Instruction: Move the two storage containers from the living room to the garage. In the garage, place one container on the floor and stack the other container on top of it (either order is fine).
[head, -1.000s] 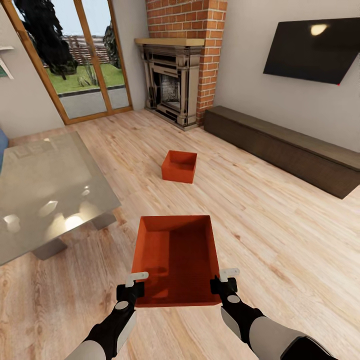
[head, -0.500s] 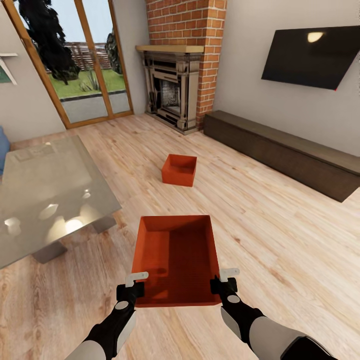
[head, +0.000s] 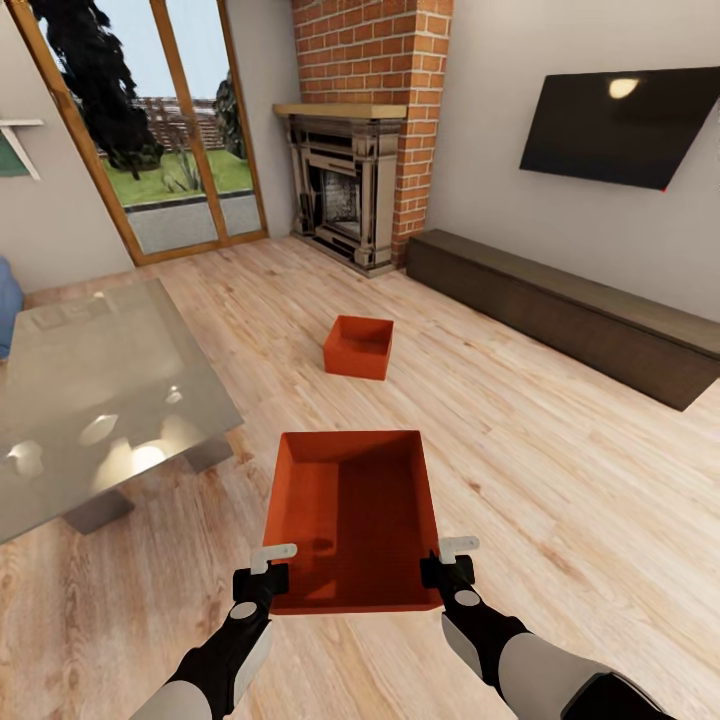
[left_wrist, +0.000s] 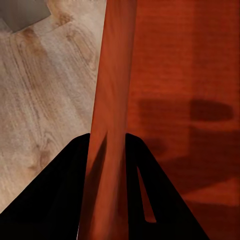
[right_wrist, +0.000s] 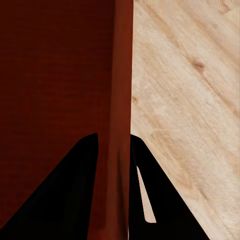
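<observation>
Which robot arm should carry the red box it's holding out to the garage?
Neither alone. The left gripper pinches the held container's left wall and the right gripper its right wall, so both together seem best. The other container sits on the wood floor.

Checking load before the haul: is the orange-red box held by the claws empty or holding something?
Empty: the head view looks straight into the held orange-red lidless box and shows only its bare floor and shadows.
</observation>
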